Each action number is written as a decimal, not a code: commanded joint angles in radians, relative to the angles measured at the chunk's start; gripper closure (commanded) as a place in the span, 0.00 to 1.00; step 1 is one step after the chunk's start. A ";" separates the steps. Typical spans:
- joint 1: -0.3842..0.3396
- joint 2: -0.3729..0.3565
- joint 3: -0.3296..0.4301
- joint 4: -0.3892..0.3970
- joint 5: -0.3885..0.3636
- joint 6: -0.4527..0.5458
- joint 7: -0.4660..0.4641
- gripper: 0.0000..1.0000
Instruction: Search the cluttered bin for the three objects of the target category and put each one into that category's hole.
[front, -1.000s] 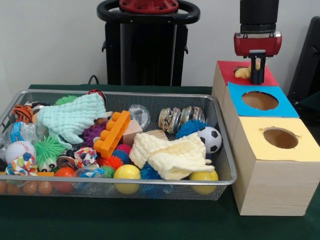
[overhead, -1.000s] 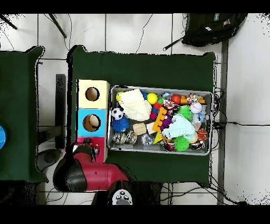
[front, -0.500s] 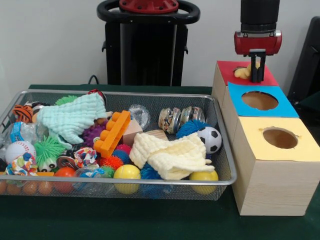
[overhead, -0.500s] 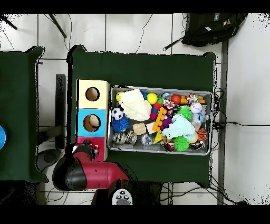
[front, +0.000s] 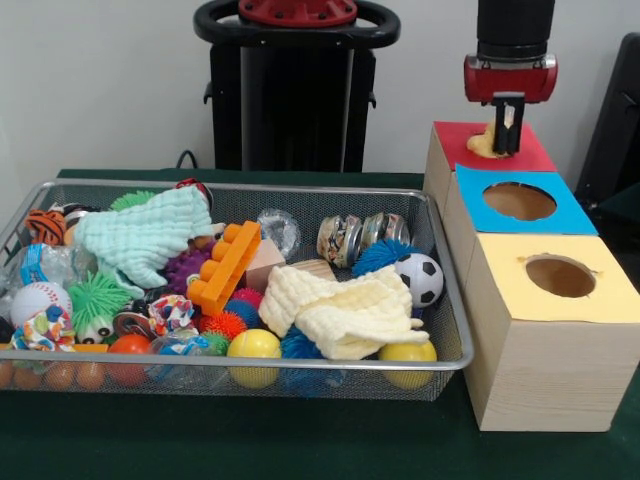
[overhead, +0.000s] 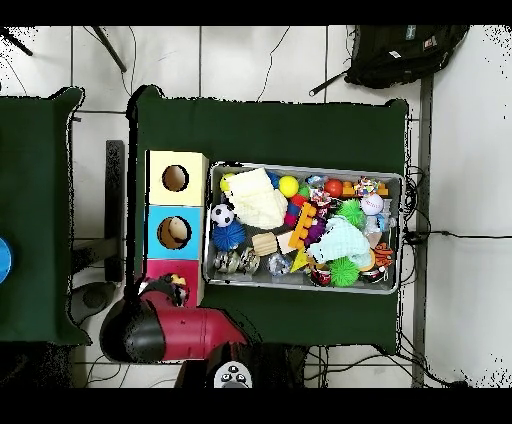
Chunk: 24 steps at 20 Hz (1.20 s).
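The wire mesh bin (front: 250, 188) sits on the green table, full of toys; it also shows in the overhead view (overhead: 300, 168). A small pale-yellow figure (front: 484, 146) rests at the hole of the red-topped box (front: 535, 157), the farthest of three wooden boxes. My gripper (front: 507, 135) hangs straight down just above that hole, right beside the figure. In the overhead view my gripper (overhead: 177, 291) is over the red box (overhead: 160, 268). I see no other pale-yellow figure among the clutter.
A blue-topped box (front: 570, 215) and a yellow-topped box (front: 610, 300) stand nearer, each with a round hole. In the bin lie a soccer ball (front: 420, 278), a yellow cloth (front: 345, 310), a mint cloth (front: 145, 235), an orange brick (front: 225, 265) and a yellow ball (front: 254, 345).
My gripper has moved a little sideways above the red box's hole. The pale-yellow figure stays at the hole. Nothing in the bin has moved.
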 joint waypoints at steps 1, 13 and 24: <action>-0.028 -0.004 -0.033 0.029 -0.053 0.130 0.080 1.00; -0.052 0.040 -0.029 0.038 -0.101 0.056 0.101 1.00; -0.020 0.118 -0.076 -0.008 -0.114 -0.006 0.121 1.00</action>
